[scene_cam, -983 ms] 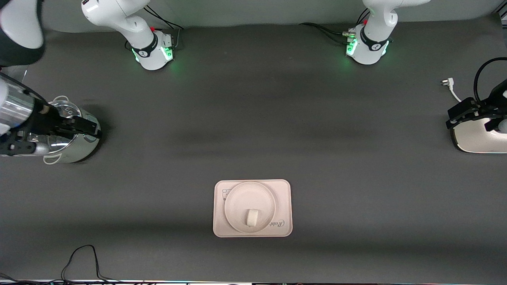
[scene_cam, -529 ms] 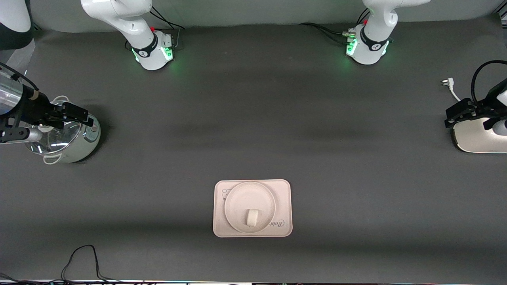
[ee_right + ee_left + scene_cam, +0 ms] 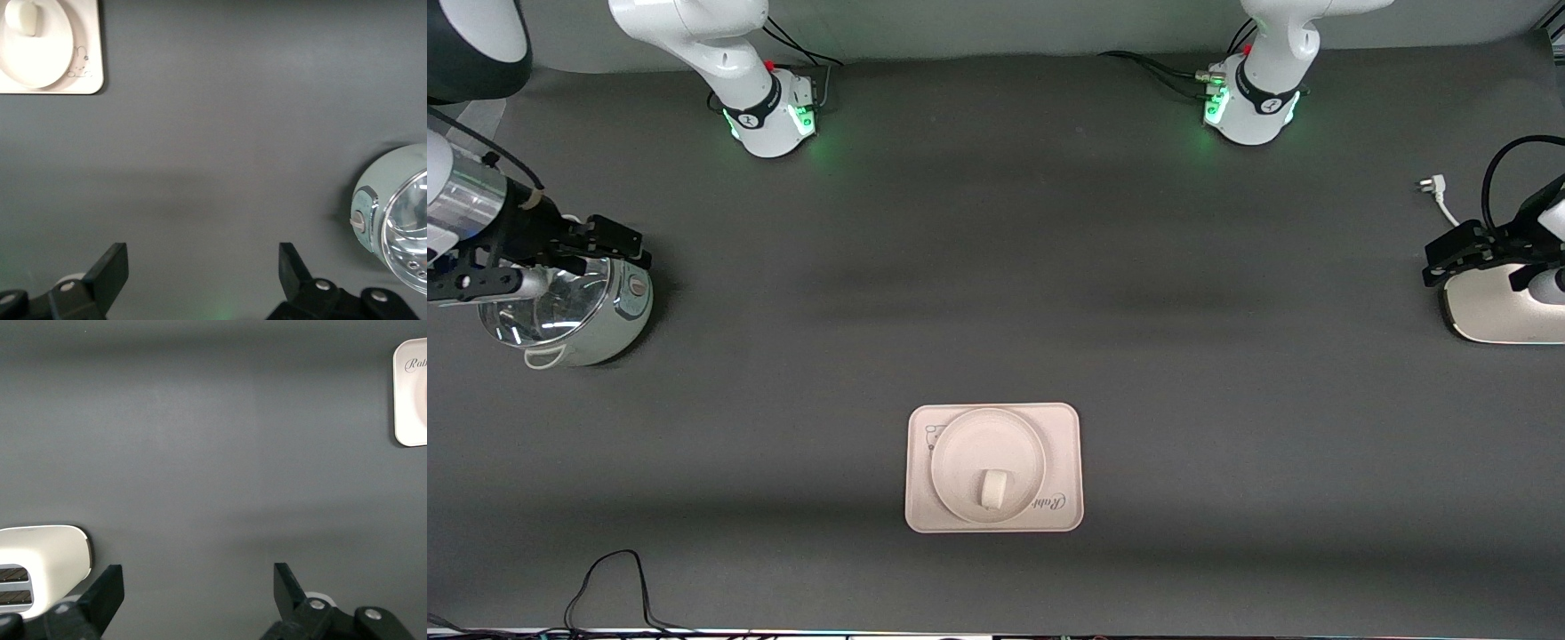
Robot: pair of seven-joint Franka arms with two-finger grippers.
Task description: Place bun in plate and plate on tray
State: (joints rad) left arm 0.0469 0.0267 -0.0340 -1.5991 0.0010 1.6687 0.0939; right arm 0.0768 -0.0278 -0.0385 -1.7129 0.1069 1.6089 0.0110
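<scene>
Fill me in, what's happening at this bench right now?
Nothing is being handled. The bun sits in the plate, and the plate sits on the tray, nearer the front camera than both arms. The left gripper, open and empty, hangs over a white toaster at its end of the table. The right gripper, also open and empty, hangs over a pale electric pot at the other end.

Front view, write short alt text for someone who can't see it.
A small off-white bun sits in a round cream plate on a cream-pink rectangular tray. The right gripper hangs over a pale electric pot, the left gripper over a white toaster.
</scene>
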